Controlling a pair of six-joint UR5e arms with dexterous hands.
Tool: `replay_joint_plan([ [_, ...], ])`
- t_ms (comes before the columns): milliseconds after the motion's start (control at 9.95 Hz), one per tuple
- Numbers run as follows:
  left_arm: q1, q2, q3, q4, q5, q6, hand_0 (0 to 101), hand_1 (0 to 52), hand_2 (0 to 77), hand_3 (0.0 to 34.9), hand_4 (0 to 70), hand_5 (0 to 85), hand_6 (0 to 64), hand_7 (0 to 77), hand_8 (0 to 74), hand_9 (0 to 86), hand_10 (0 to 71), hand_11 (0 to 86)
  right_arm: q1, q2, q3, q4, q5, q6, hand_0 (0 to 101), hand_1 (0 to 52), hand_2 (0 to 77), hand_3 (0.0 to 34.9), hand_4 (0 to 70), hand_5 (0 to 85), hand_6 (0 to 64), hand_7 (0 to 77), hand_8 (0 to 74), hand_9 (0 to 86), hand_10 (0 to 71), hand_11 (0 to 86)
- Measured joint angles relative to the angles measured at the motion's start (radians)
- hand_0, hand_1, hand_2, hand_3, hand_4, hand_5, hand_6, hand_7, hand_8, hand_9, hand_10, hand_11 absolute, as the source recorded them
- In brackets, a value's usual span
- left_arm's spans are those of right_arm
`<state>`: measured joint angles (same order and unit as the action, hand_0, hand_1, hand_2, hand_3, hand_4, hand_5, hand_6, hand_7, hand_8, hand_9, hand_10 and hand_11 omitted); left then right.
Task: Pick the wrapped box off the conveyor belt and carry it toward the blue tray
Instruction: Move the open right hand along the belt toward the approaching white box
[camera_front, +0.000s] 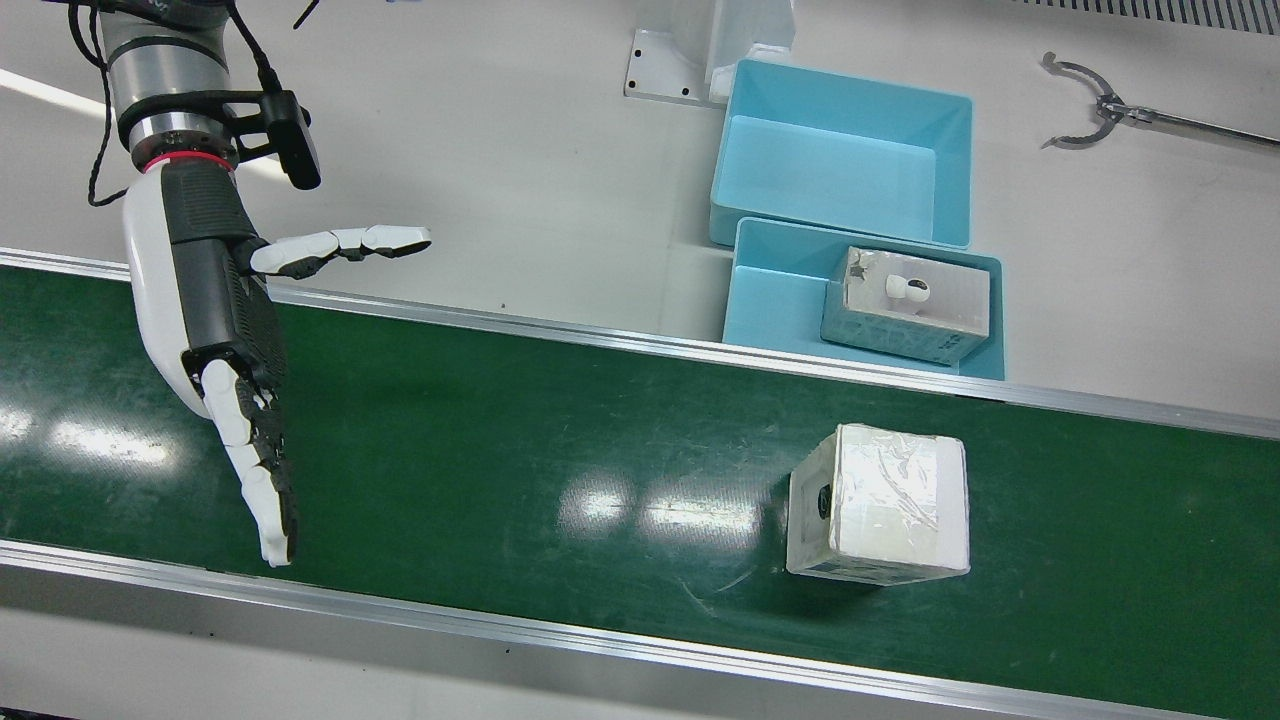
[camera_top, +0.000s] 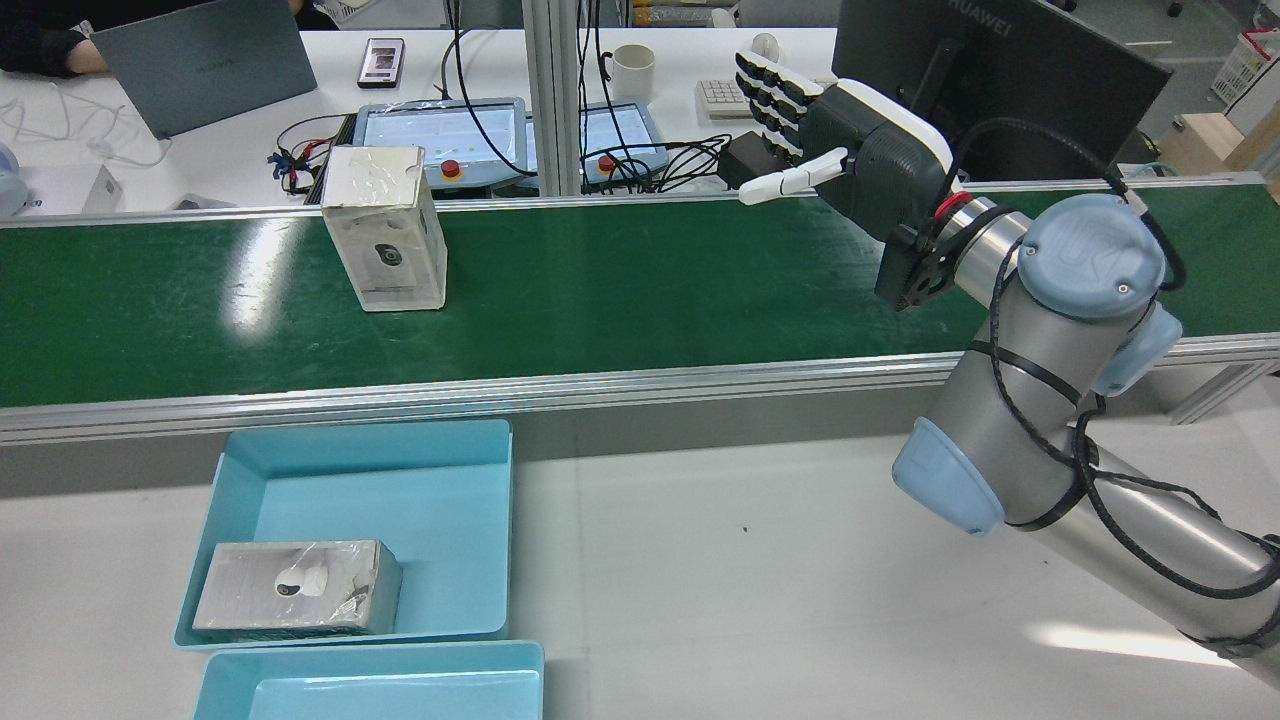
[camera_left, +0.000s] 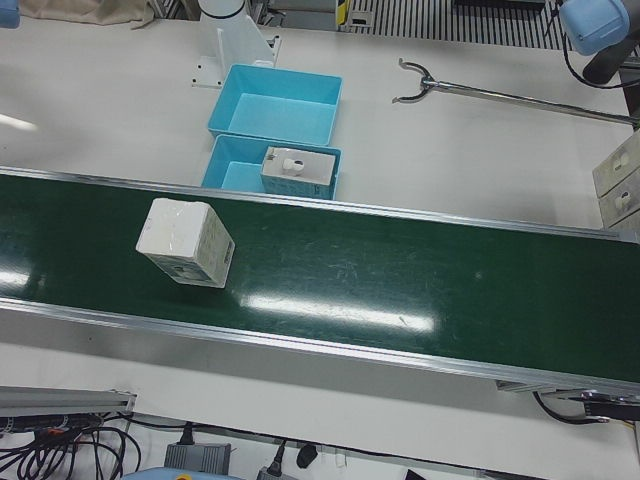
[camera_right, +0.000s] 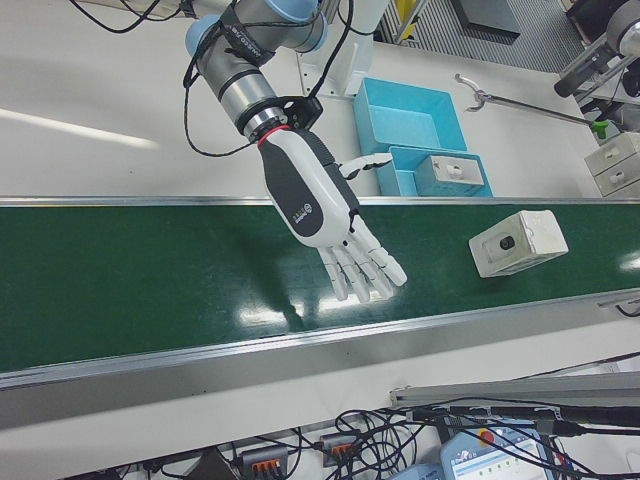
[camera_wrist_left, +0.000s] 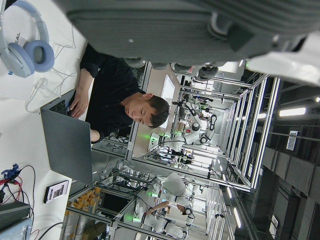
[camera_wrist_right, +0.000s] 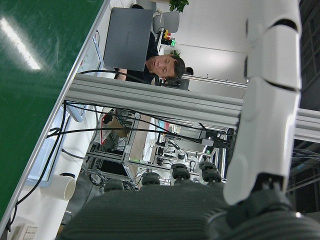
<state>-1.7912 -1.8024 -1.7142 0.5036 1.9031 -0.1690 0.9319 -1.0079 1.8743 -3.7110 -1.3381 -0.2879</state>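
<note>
Our white-and-black right hand (camera_front: 225, 330), fingers spread and empty, hovers well apart from the plastic-wrapped white box (camera_front: 880, 505) down the green conveyor belt (camera_front: 520, 440).

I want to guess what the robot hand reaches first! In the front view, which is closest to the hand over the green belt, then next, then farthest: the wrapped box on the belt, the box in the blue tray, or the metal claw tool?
From the right hand:
1. Wrapped box, on the belt, view's right.
2. Box in the blue tray, beyond the belt.
3. Metal claw tool, far top-right corner.
</note>
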Motion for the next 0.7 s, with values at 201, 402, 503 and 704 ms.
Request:
replay_joint_plan([
  [201,0.0,0.0,0.0,0.0,0.0,0.0,0,0.0,0.5,0.0,0.0,1.1,0.0,0.0,0.0,0.0,0.0,0.0,0.0,-0.006,0.002,0.002,-0.001,-0.003,47,12.5,10.9,14.3,0.0,4.4,0.0,0.5,0.5,1.1,0.0,1.1],
  [402,0.0,0.0,0.0,0.0,0.0,0.0,0,0.0,1.1,0.0,0.0,1.1,0.0,0.0,0.0,0.0,0.5,0.0,-0.006,-0.012,-0.004,0.003,-0.002,-0.008,47,13.6,10.9,14.6,0.0,6.0,0.0,0.5,0.5,1.1,0.0,1.1],
  [503,0.0,0.0,0.0,0.0,0.0,0.0,0,0.0,0.5,0.0,0.0,1.1,0.0,0.0,0.0,0.0,0.5,0.0,-0.01,-0.012,-0.012,0.003,-0.002,-0.009,47,13.6,10.9,15.6,0.0,6.0,0.0,0.5,0.0,1.6,0.0,1.1],
  [704,0.0,0.0,0.0,0.0,0.0,0.0,0,0.0,1.1,0.0,0.0,1.1,0.0,0.0,0.0,0.0,0.0,0.0,-0.015,-0.007,-0.024,0.004,-0.001,-0.012,47,13.6,10.9,15.6,0.0,6.0,0.0,0.5,0.0,1.6,0.0,1.1],
])
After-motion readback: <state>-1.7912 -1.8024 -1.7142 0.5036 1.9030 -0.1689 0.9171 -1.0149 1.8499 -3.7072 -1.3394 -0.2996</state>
